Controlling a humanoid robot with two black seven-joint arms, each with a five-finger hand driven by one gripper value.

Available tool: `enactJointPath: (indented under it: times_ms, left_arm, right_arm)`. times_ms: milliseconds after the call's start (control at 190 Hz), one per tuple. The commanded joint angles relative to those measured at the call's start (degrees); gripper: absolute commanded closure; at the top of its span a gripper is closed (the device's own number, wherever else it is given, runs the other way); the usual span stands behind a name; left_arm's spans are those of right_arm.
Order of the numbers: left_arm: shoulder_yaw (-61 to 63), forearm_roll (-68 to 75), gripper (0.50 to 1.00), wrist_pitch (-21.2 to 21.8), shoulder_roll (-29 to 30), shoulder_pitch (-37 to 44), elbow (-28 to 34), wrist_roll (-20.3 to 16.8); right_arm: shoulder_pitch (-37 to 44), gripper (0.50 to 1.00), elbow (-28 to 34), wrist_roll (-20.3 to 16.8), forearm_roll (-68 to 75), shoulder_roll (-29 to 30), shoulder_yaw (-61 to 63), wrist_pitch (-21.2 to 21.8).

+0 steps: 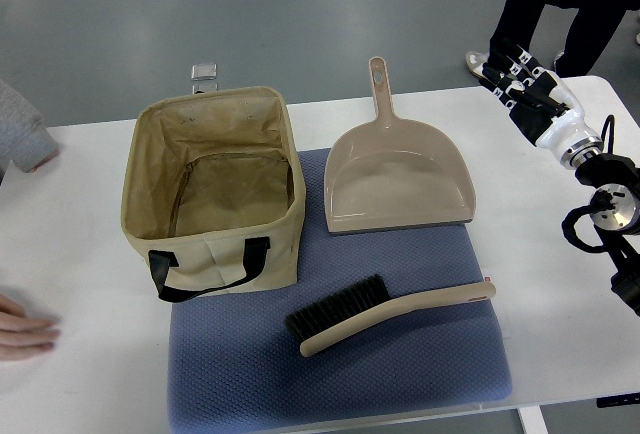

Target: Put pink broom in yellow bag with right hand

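Pinkish-beige, the broom (385,316) lies on the blue mat (340,354) in front of the yellow bag (215,189), well apart from the right hand (520,79), which hovers empty with fingers relaxed over the counter's (90,254) far right corner.

Bag (213,194) stood on mat's (400,374) left rear corner; dustpan (395,179) lay right of bag; brush (385,316) lay nearer, on mat; right hand (525,84) hovered over table's (90,354) far-right edge.
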Motion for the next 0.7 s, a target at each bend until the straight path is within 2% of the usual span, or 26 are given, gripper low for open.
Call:
enactJointPath:
  times_ms: [0,474,695]
  left_arm:
    - [-0.07,0.00,0.500,0.07,0.00,0.16,0.07,0.00]
    - [0.02,0.00,0.500,-0.01,0.00,0.34,-0.11,0.00]
    - [0.02,0.00,0.500,-0.01,0.00,0.34,-0.11,0.00]
  right_arm:
    - [-0.01,0.570,0.00,0.02,0.01,0.00,0.00,0.03]
    - [0.08,0.570,0.09,0.02,0.01,0.09,0.09,0.12]
    - [0.17,0.568,0.44,1.16,0.01,-0.09,-0.18,1.00]
